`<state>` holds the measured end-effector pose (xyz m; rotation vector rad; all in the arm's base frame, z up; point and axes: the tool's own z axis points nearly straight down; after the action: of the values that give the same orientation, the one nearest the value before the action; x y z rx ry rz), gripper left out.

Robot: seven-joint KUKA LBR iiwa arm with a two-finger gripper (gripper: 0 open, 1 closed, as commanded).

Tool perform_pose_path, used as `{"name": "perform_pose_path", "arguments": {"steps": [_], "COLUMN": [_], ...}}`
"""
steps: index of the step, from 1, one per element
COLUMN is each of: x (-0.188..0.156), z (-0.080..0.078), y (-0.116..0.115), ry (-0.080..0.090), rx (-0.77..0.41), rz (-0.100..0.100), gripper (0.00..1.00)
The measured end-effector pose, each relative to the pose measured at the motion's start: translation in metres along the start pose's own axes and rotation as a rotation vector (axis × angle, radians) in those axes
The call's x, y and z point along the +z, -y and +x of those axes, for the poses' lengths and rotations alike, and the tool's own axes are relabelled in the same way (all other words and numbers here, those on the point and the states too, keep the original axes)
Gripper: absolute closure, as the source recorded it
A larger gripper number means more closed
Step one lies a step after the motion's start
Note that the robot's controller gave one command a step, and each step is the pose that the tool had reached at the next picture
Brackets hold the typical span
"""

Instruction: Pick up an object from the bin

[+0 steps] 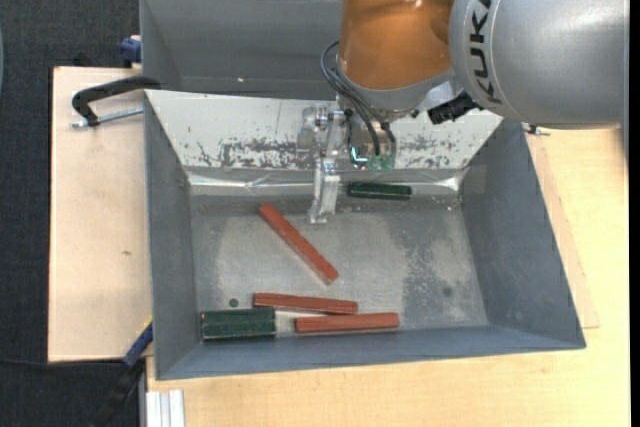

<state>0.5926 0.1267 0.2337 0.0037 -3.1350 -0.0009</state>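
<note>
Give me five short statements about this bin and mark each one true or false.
1. A reddish-brown stick lies slanted in the middle of the bin. True.
2. The gripper hangs over the front left corner. False: it is near the back wall, by the slanted stick's upper end.
3. Two more reddish-brown sticks lie near the front wall. True.
4. The front green block is stacked on top of those sticks. False: it lies on the bin floor to their left.
5. There is just one green block. False: a second green block lies by the back wall, right of the gripper.
</note>
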Motion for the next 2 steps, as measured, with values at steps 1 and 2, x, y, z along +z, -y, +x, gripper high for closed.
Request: {"name": "perform_pose_path", "arguments": {"steps": [1, 2], "x": [-0.005, 0.067], "z": [-0.002, 0.004], "y": [0.001, 0.008], "ry": [0.009, 0.011], "rx": [0.002, 0.082], "rz": [-0.001, -0.002], "gripper": [0.0, 0.0]}}
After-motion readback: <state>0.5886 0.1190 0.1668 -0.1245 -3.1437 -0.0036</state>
